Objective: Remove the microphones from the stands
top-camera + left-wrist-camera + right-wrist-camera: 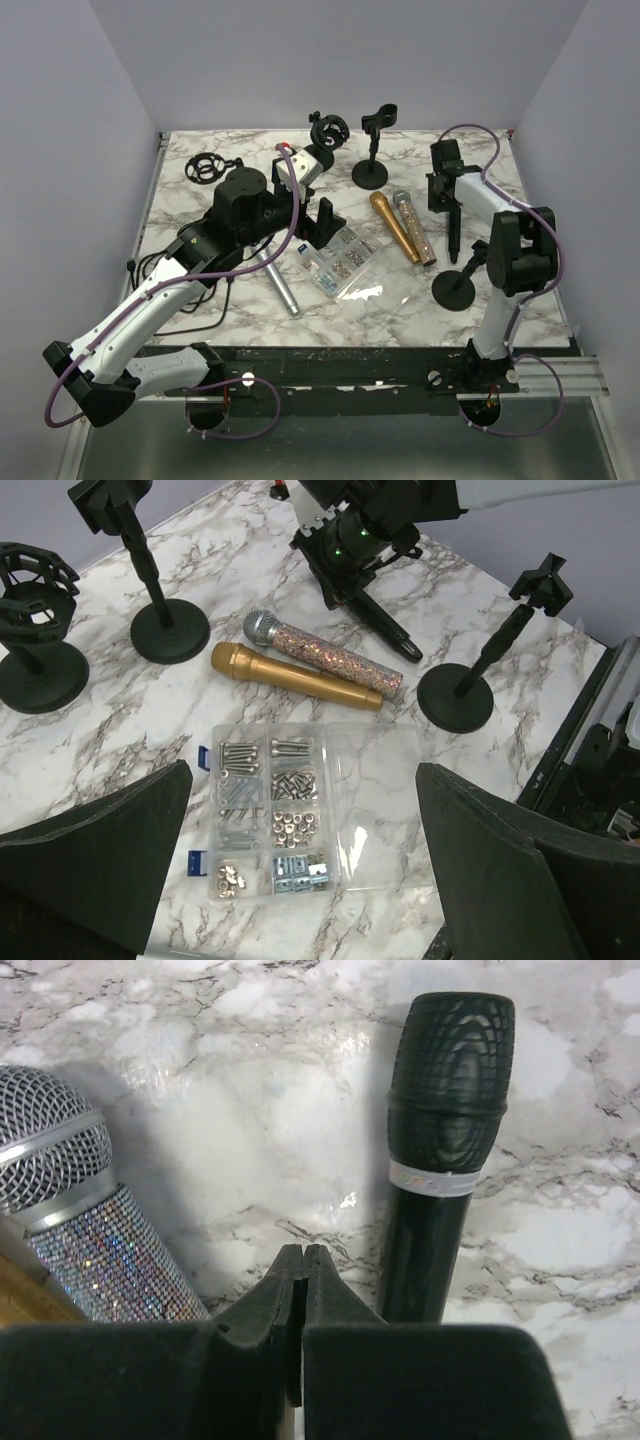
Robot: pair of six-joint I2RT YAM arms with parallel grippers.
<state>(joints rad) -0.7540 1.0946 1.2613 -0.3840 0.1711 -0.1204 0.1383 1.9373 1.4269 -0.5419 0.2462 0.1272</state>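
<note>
Desk: Where is the microphone at this moment?

Field: The black microphone (445, 1110) lies on the marble table (280, 1090), just beside the right gripper (303, 1260), whose jaws are pressed together on nothing. The clip (540, 580) of the nearest stand (455, 290) is empty and apart from the microphone, so the removal looks done.

Desk: What would a clean finish take?

Field: By my reading, a straight lift of the right gripper away from the barrel. A sideways brush could roll the black microphone toward the glitter microphone (110, 1250) or the stand. The left gripper (302, 780), spread wide and grasping nothing, hangs over the clear screw box (375, 780) and need not join in.

Desk: Anything unclear?

Field: The black microphone's tail is cut off behind the foam pads in the right wrist view, and it runs under the gripper body in the left wrist view. Whether the barrel touches a finger cannot be told. The gold microphone (300, 675) shows only as a sliver beside the glitter one in the right wrist view.
</note>
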